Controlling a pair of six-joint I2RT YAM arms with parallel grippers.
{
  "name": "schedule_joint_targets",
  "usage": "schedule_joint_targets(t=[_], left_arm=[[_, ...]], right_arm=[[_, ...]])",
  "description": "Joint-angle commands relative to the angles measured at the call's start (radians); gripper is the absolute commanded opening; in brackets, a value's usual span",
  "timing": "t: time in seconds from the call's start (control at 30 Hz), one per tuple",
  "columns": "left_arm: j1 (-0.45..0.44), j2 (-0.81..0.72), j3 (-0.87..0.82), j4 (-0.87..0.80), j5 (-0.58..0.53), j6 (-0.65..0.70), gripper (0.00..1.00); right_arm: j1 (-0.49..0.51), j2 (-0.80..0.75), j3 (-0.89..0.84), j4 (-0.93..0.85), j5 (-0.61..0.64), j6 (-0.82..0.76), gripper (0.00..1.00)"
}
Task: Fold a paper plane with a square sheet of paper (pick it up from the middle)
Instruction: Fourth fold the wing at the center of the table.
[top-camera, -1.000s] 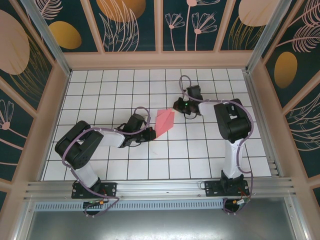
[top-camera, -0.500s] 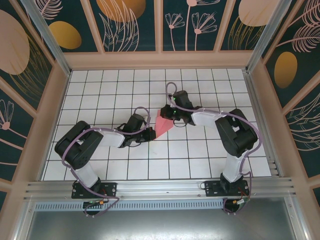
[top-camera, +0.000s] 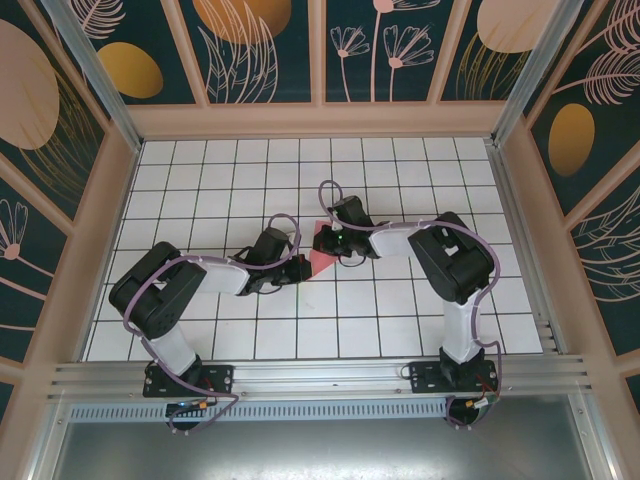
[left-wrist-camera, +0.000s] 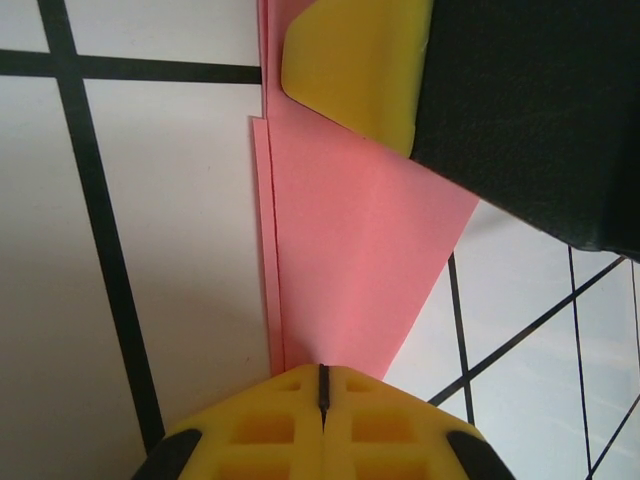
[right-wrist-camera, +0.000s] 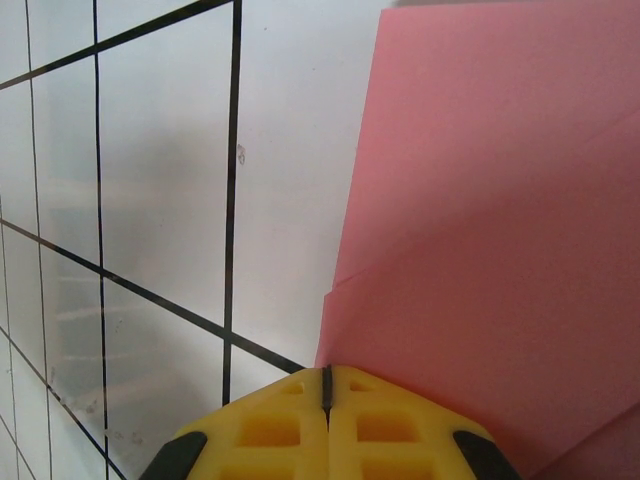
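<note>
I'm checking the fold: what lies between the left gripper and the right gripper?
The folded pink paper spans it, from the left gripper up to the right gripper's yellow pad, in the left wrist view.

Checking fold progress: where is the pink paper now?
In the top view the pink paper lies near the middle of the tiled table, the left gripper at its left edge and the right gripper over its far end.

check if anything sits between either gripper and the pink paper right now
Nothing visible does. The shut left gripper is at one end of the folded pink paper and the shut right gripper at the other, each with its tips right at the sheet.
</note>
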Motion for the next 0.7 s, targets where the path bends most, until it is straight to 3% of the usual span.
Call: schedule_joint_targets(t=[0.0, 0.43, 0.57, 0.63, 0.67], left_arm=[[-0.002, -0.035, -0.034, -0.123, 0.037, 0.037, 0.0], [-0.001, -0.109, -0.023, -0.241, 0.078, 0.132, 0.0], [-0.001, -0.154, 0.027, -0.243, -0.008, 0.098, 0.03], [0.002, -0.178, 0.051, -0.257, -0.074, 0.088, 0.11], [0.004, -0.192, 0.061, -0.269, -0.112, 0.083, 0.16]], right_arm=[[0.0, 0.047, -0.003, -0.061, 0.047, 0.001, 0.0], [-0.003, 0.058, 0.015, -0.09, 0.042, 0.008, 0.0], [-0.004, -0.013, 0.042, -0.089, 0.014, 0.017, 0.0], [-0.006, -0.069, 0.045, -0.086, 0.024, 0.036, 0.02], [-0.01, -0.103, 0.038, -0.078, 0.031, 0.052, 0.08]])
